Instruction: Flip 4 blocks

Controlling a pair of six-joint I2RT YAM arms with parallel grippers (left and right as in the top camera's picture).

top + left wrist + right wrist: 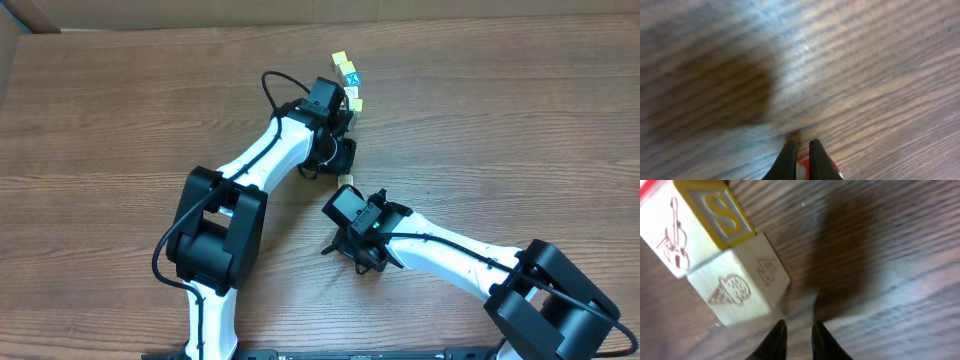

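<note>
Right gripper: narrowly spread, empty, beside the cream wooden ice-cream-print cube. A glancing contact may shove it and the adjoining yellow-framed cube.

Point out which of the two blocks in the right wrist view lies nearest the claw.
The ice cream cone block, just beside the right claw. The block with the yellow-framed S lies beyond it, farther off.

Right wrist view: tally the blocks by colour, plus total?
yellow-framed S block, violin on its side: 1
unframed cream block, ice cream cone and a 4: 1
Total: 2 blocks, side by side and touching on the wooden table.
</note>
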